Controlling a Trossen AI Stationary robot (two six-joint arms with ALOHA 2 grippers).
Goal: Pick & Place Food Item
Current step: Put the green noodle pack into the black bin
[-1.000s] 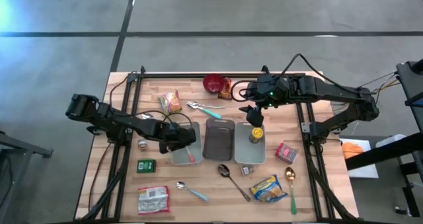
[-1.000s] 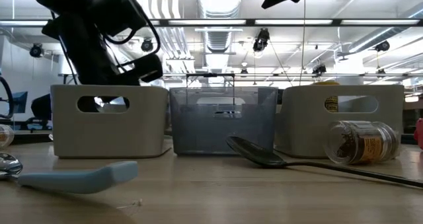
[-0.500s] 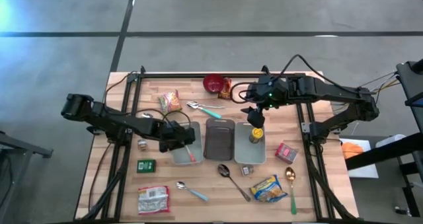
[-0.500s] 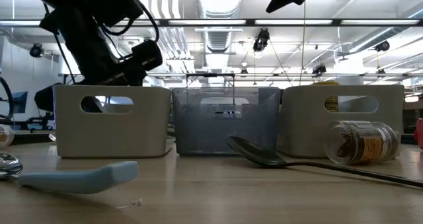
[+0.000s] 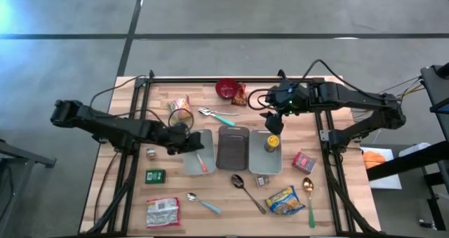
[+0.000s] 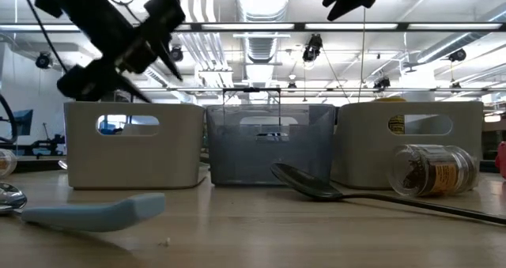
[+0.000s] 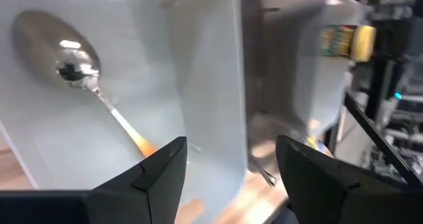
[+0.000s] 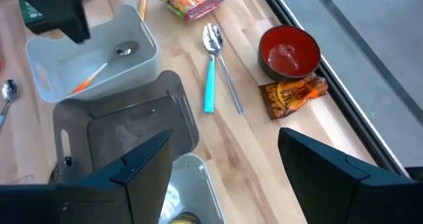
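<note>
Your left gripper (image 5: 181, 134) has risen out of the left bin (image 5: 197, 152) and now hangs empty above it, fingers parted; the orange-handled spoon (image 7: 99, 95) lies inside. The snack packet (image 5: 180, 107) sits just beyond, near the table's far edge. Your right gripper (image 5: 271, 124) holds open and empty above the right bin (image 5: 265, 154), where a yellow-lidded jar (image 5: 271, 143) stands.

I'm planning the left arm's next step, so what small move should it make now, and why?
Probably lift the left tool further clear of the white bin: it hangs open and empty above the bin, and the orange-handled spoon already lies inside.
</note>
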